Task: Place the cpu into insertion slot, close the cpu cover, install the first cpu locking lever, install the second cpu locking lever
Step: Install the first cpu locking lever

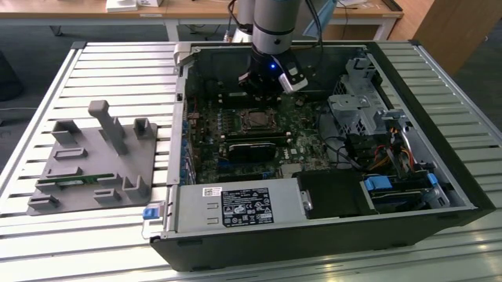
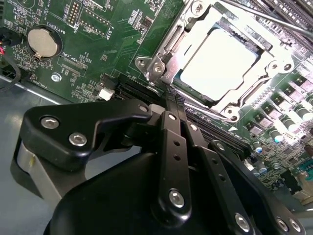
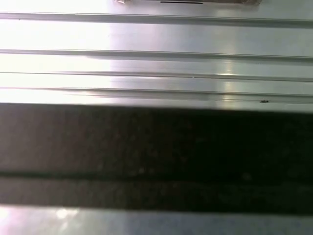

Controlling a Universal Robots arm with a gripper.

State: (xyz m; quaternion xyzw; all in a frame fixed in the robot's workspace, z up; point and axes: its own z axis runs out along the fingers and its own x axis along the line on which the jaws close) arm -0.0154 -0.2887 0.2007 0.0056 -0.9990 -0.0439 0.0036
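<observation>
Inside the socket, the small square silvery cpu is framed by the thin metal cpu cover, beside which the black gripper is held closed.

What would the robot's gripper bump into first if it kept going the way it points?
Probably the corner of the cpu cover. In the second wrist view the gripper has its fingers pressed together, aimed at that metal frame around the cpu. How far off it is cannot be told.
</observation>
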